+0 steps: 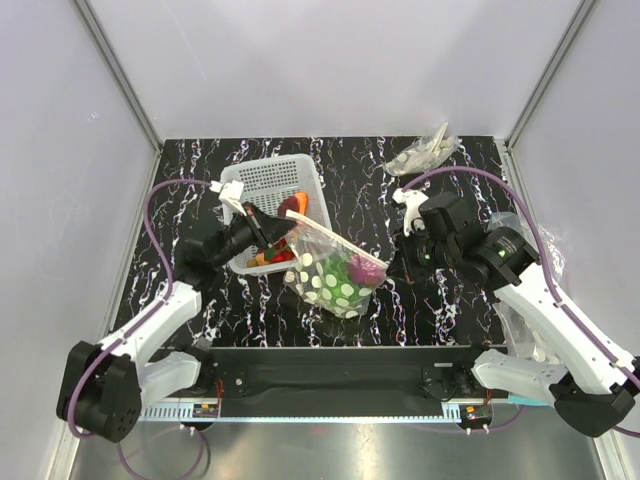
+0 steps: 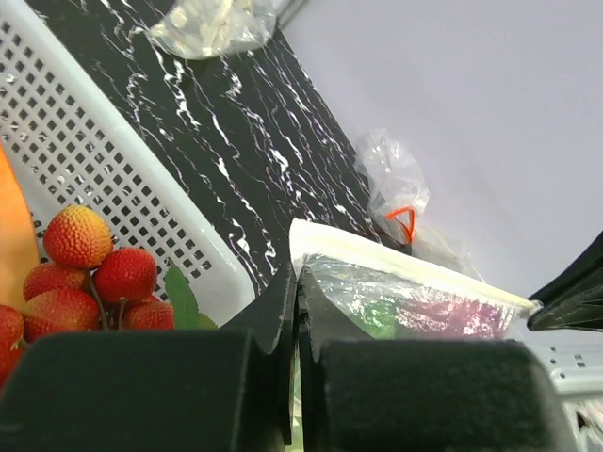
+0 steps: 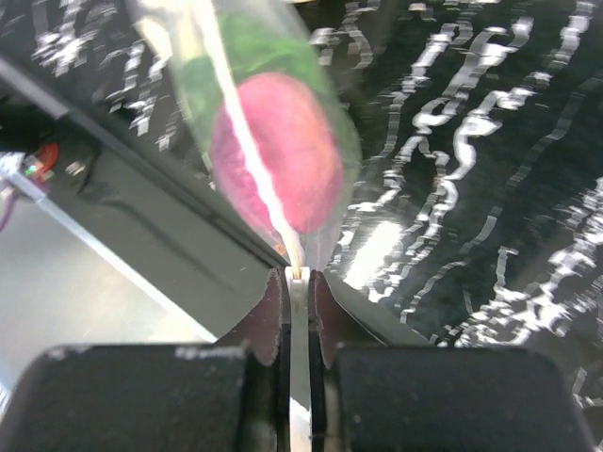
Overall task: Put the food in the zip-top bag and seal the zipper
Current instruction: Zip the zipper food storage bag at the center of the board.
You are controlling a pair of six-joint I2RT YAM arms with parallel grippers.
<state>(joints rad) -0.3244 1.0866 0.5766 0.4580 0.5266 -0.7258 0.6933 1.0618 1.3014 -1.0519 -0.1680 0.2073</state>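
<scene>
On the left, the left fingers [image 1: 262,222] are clamped shut on one end of the zipper [image 2: 405,266], the pale strip along the mouth of the bag [image 1: 335,275]. The white basket [image 1: 262,180] sits at about 11 o'clock from the bag, right against it or just beside it. The red berries [image 2: 89,273] and an orange piece [image 2: 11,235] are still in the basket, so part of the food is not yet packed. The bag hangs over the middle of the tabletop [image 1: 360,190], stretched between the two arms, and the green lettuce [image 3: 240,47] and the pink bulb [image 3: 278,155] are already inside it. At the bag's 3 o'clock end, the right fingers [image 3: 300,282] are pinched closed on the other end of the strip. I judge the job about half done: the basket pieces must go in, then the zipper must be pressed shut, and I cannot tell whether any of it is closed already. A spare plastic bag [image 1: 425,155] lies at 1 o'clock. No brand, label or writing can be read.
</scene>
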